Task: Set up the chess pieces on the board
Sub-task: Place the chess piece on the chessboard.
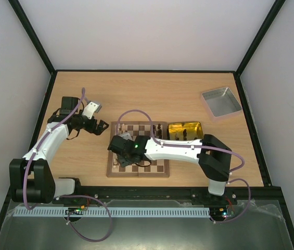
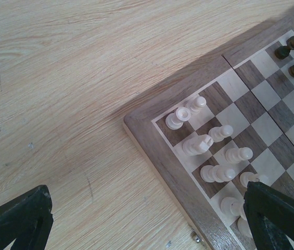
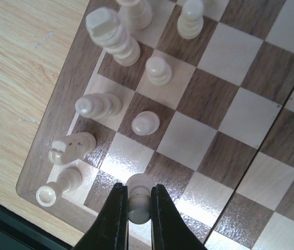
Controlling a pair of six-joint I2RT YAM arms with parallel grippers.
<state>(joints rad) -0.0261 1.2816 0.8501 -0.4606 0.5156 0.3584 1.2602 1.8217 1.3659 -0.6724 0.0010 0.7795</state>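
Observation:
The board (image 1: 160, 165) lies at the table's middle. My right gripper (image 3: 138, 190) is shut on a cream pawn (image 3: 139, 208), held just above a square near the board's (image 3: 230, 109) near-left corner. Around it, other cream chess pieces (image 3: 145, 123) stand in two rows along the left edge. In the top view, this gripper (image 1: 116, 156) hangs over the board's left side. My left gripper (image 2: 147, 224) is open and holds nothing; it hovers over bare table beside the board's (image 2: 271, 151) corner, where cream pieces (image 2: 209, 143) stand. Dark pieces (image 2: 292, 47) show at the board's right side.
A shiny gold tin (image 1: 185, 130) sits against the board's right far corner, with small dark shapes inside. A silver-grey tray (image 1: 220, 102) stands at the back right. Black frame rails run along the table's edges.

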